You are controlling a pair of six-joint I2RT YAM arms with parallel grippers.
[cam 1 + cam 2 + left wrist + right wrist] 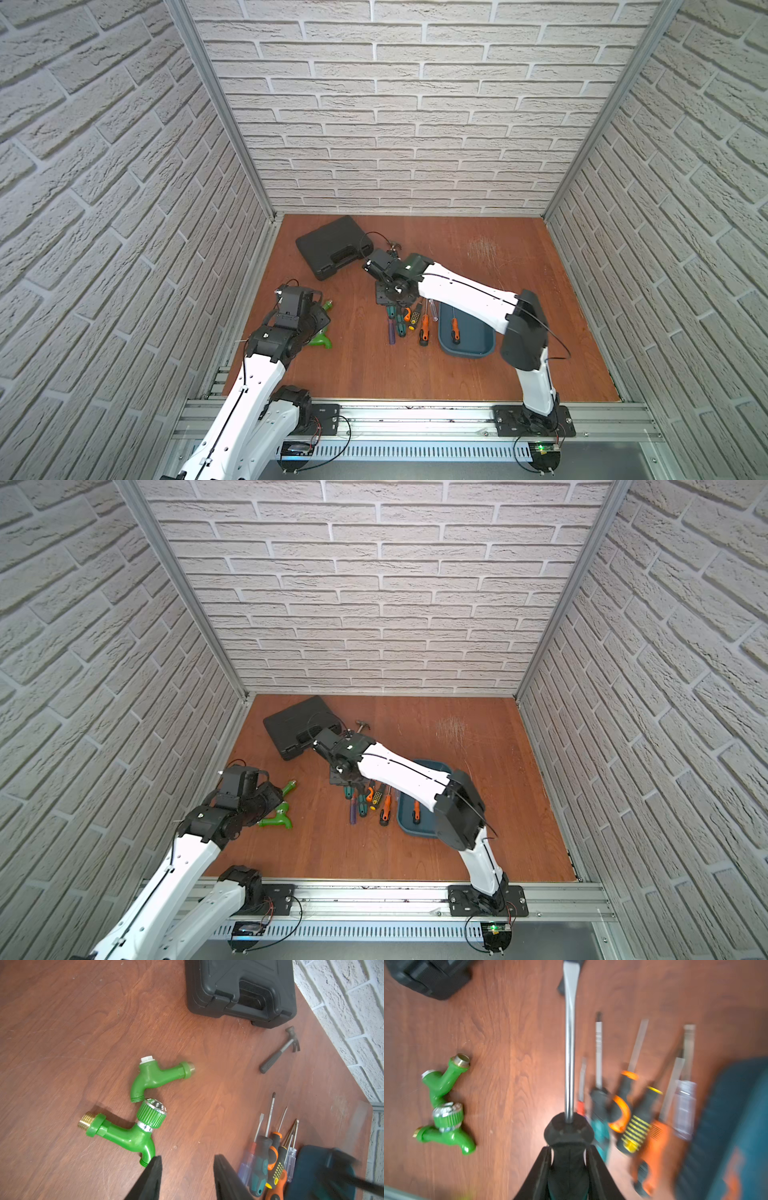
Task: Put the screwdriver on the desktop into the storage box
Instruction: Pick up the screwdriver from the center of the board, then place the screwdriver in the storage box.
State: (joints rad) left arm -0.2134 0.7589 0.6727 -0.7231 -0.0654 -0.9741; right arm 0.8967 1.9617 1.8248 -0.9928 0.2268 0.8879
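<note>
My right gripper (569,1148) is shut on the black and teal handle of a flat-blade screwdriver (569,1053), whose steel shaft points away over the desktop (374,374). It is held just left of a row of several more screwdrivers (423,330) that lie side by side on the board. The dark teal storage box (467,353) stands right of that row, partly under my right arm, with an orange-handled screwdriver (455,330) inside. My left gripper (187,1157) is open over bare wood with nothing between its fingers.
Two green plastic taps (128,1134) (158,1076) lie by my left gripper. A black moulded tool case (328,247) sits at the back left, with a small hammer (280,1049) beside it. Brick-pattern walls enclose the board on three sides.
</note>
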